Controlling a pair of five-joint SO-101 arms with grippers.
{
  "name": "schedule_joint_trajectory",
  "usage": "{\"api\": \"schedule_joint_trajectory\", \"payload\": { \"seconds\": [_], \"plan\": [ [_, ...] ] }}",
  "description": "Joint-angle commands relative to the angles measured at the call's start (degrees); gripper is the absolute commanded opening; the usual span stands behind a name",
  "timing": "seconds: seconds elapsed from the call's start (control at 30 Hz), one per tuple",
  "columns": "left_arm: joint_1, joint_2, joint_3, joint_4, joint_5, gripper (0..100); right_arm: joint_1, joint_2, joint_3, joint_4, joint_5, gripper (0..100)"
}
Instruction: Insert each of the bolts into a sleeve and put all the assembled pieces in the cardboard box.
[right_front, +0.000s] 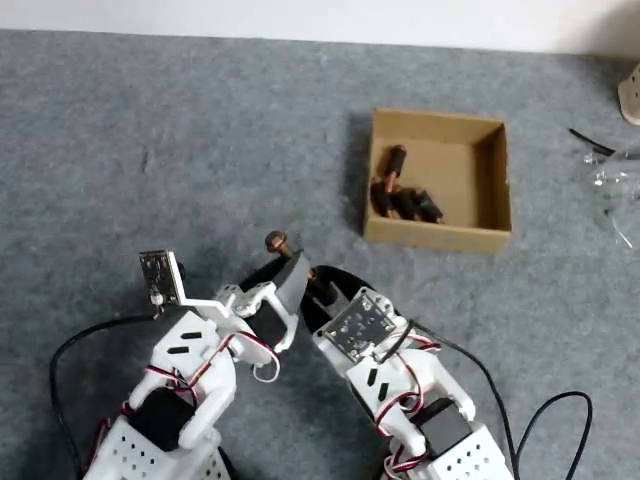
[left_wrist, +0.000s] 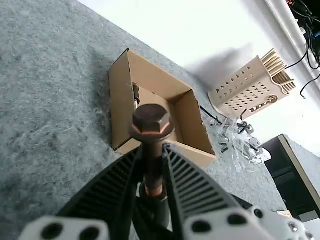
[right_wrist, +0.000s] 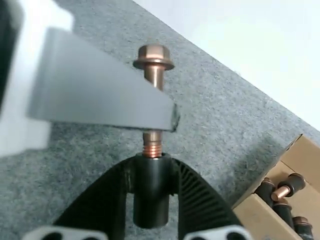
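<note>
My left gripper (left_wrist: 152, 172) is shut on a copper bolt (left_wrist: 151, 131), hex head pointing away from the wrist. My right gripper (right_wrist: 152, 192) is shut on a black sleeve (right_wrist: 151, 192). The bolt (right_wrist: 154, 62) has its threaded tip at the sleeve's mouth, and the left finger (right_wrist: 100, 95) crosses in front of its shank. In the high view both grippers meet near the middle of the table, with the bolt head (right_front: 277, 241) beside the left gripper (right_front: 292, 283) and the right gripper (right_front: 322, 290). The cardboard box (right_front: 490, 170) lies just right of centre, beyond the grippers, and holds several assembled pieces (right_front: 400, 195).
Grey carpet covers the table. A perforated beige holder (left_wrist: 252, 90) and clear plastic bags (left_wrist: 237, 142) lie beyond the box, near the table's right edge (right_front: 610, 170). Black cables (right_front: 540, 420) trail behind the arms.
</note>
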Motion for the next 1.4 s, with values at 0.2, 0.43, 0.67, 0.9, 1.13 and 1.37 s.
{"api": "schedule_joint_trajectory", "payload": {
  "seconds": [0.2, 0.43, 0.67, 0.9, 1.13, 1.37],
  "plan": [
    [3.56, -0.75, -0.31, 5.45, -5.63, 6, 1.71, -1.27, 6.37, -1.71, 0.26, 0.3],
    [4.44, -0.48, -0.13, 8.44, -7.82, 36, 1.71, -1.27, 6.37, -1.71, 0.26, 0.3],
    [-16.92, -0.66, -2.07, 2.55, 3.87, 38, 1.71, -1.27, 6.37, -1.71, 0.26, 0.3],
    [-29.85, -0.48, -1.89, -1.41, 11.78, 38, 1.71, -1.27, 6.37, -1.71, 0.35, 0.3],
    [-20.0, -0.57, 3.74, -1.67, -3.6, 37, 4.7, -1.27, 6.37, -1.89, 0.18, 0.3],
    [-18.15, -0.66, 4.88, -2.2, -13.89, 0, 8.13, -1.27, 6.81, -6.9, -0.09, 0.3]
  ]
}}
